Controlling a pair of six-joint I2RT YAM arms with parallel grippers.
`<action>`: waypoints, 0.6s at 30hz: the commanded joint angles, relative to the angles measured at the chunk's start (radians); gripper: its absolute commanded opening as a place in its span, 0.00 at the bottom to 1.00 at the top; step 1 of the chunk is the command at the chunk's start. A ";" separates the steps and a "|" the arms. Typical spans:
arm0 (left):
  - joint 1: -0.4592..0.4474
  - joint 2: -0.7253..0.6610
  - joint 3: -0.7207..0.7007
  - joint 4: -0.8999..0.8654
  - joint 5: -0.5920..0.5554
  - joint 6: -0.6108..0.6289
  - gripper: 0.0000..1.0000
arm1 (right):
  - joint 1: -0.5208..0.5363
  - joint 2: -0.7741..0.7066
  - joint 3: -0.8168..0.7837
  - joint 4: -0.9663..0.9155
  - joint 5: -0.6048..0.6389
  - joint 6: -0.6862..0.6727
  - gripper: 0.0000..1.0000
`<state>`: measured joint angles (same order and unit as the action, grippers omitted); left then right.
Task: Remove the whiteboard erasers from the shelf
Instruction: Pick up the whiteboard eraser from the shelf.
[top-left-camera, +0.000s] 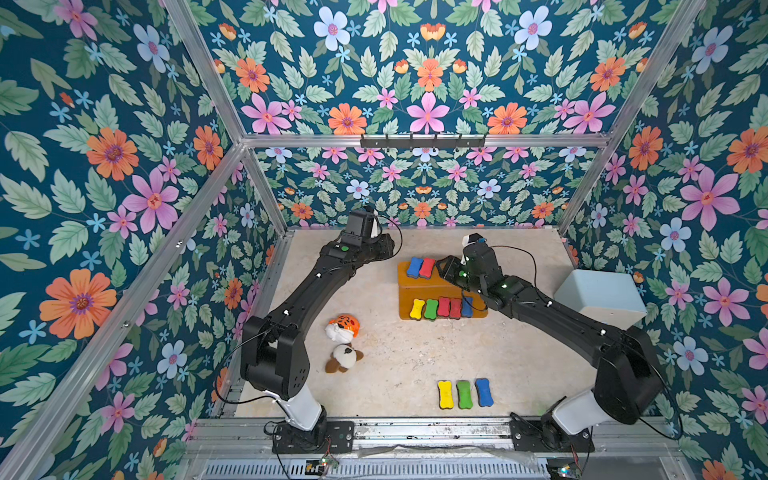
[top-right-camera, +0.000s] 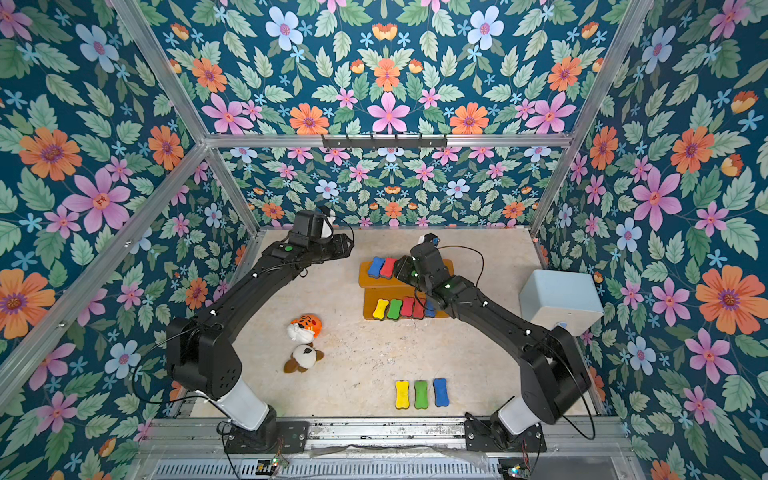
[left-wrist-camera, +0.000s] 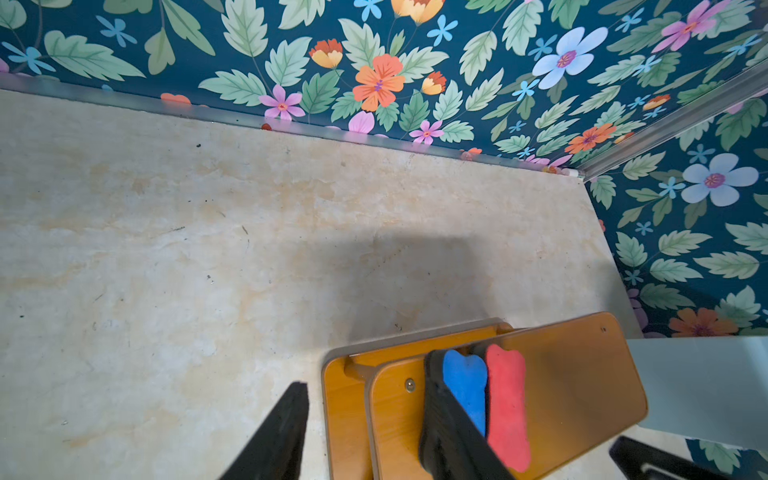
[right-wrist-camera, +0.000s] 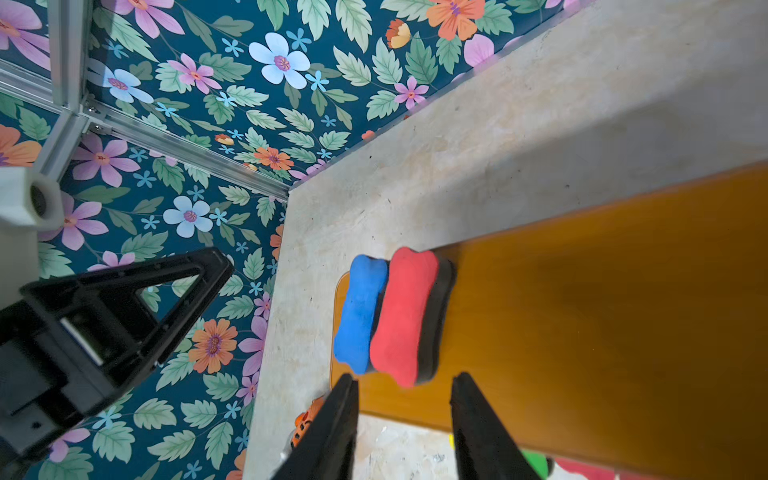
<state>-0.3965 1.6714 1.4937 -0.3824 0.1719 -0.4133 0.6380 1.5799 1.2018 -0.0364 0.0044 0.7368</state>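
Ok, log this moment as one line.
right gripper: open, at red eraser | left gripper: open, empty | shelf: holds seven erasers | table: three

My right jaws sit over the upper tier of the shelf (top-right-camera: 366, 281), just beside the red eraser (top-right-camera: 388, 267). The blue eraser (top-right-camera: 375, 266) touches it on the side away from the jaws. The jaws stand open. Back from those jaws, the lower tier carries a row of five erasers (top-right-camera: 394, 308), the end one partly hidden under my right arm (top-right-camera: 469, 297). My left jaws hang over bare counter (top-right-camera: 365, 357), near the shelf but apart from it. On the counter lie three more erasers (top-right-camera: 420, 394), well apart from both jaws.
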 joint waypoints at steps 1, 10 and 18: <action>0.004 0.009 -0.001 -0.006 -0.011 0.017 0.51 | -0.015 0.054 0.053 0.007 -0.056 -0.036 0.44; 0.017 0.028 -0.008 0.004 0.023 0.013 0.51 | -0.043 0.178 0.144 -0.023 -0.110 -0.043 0.45; 0.018 0.028 -0.043 0.034 0.058 -0.010 0.51 | -0.043 0.205 0.153 -0.029 -0.142 -0.036 0.41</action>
<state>-0.3790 1.7023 1.4532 -0.3710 0.2108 -0.4141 0.5953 1.7790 1.3506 -0.0570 -0.1154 0.7071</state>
